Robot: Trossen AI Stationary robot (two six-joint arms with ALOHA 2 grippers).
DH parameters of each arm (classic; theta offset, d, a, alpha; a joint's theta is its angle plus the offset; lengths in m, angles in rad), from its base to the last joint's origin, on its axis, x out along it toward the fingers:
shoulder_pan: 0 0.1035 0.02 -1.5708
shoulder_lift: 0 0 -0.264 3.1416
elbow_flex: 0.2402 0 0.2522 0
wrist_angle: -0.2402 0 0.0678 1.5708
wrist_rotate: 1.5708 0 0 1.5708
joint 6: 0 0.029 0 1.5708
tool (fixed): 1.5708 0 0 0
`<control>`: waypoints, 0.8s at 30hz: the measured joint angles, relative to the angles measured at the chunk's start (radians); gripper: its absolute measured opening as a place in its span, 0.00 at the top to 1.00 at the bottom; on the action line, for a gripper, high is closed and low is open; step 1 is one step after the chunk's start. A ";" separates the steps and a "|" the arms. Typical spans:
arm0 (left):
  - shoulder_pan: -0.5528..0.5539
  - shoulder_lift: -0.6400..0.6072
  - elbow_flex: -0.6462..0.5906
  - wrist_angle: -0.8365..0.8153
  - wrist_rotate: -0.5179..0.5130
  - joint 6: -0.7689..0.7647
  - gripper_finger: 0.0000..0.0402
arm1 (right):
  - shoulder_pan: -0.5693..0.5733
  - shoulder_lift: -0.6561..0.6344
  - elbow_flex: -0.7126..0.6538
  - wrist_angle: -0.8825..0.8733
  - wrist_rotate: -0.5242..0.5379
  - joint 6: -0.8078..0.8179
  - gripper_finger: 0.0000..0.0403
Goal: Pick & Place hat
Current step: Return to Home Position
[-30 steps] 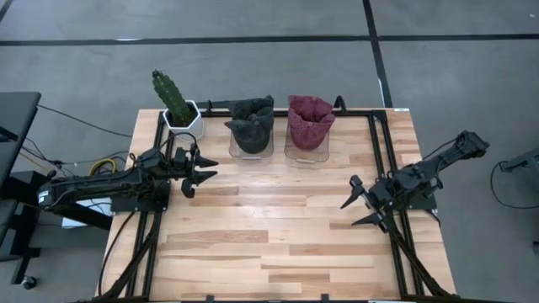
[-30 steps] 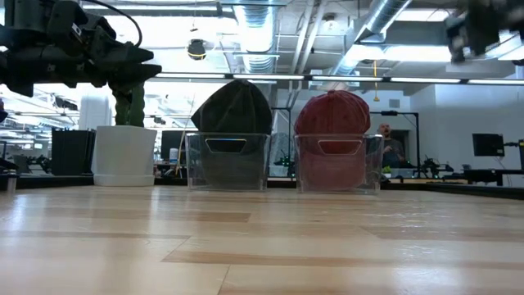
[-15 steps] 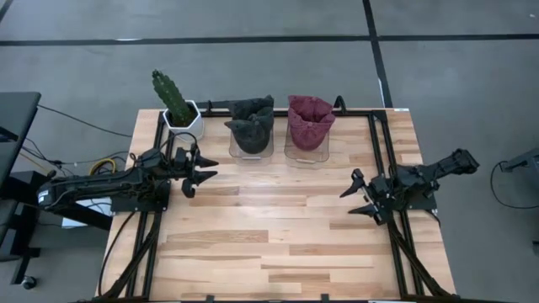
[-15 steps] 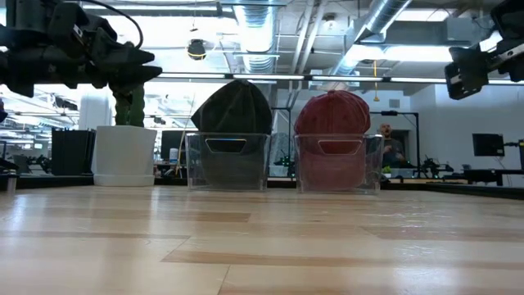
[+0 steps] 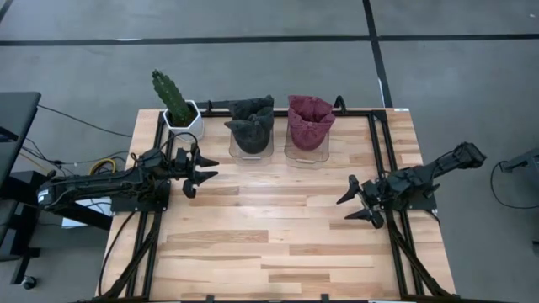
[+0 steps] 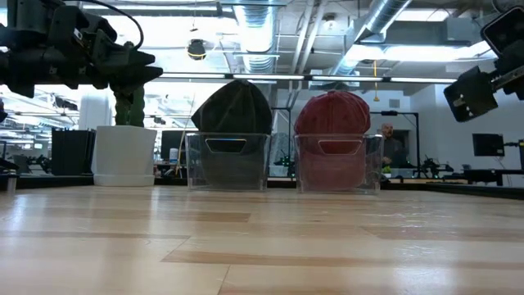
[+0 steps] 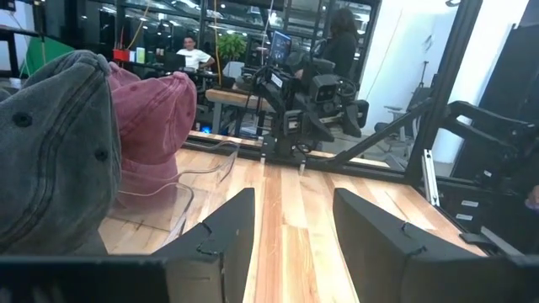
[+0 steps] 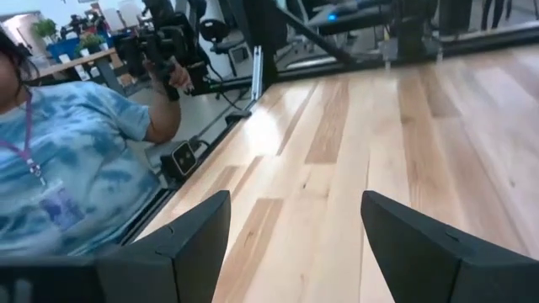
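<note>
black caps (image 5: 251, 124) bulge from the left transparent bin (image 5: 251, 154) and a maroon cap (image 5: 310, 118) from the right transparent bin (image 5: 306, 157), side by side at the far edge of the wooden surface (image 5: 269, 240); jaws of the left arm (image 5: 109, 183) and right arm (image 5: 421, 178) hang wide, empty.

Soft, even light from above falls on the table (image 5: 278, 227) in the high view, with only faint shadows beneath the arms. In the low view, bright ceiling lights (image 6: 393, 53) backlight everything, leaving the left hand (image 6: 146, 65) a dark silhouette. The right wrist view shows pale glare across the wood.
</note>
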 joint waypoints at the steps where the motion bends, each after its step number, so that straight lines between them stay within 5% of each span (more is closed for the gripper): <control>1: 0.000 0.000 0.000 0.000 0.000 0.000 0.60 | 0.001 0.007 0.000 0.000 0.000 0.007 0.36; 24: 0.000 0.000 0.000 0.000 0.000 -0.003 0.60 | 0.002 0.017 -0.001 0.000 0.000 0.114 0.36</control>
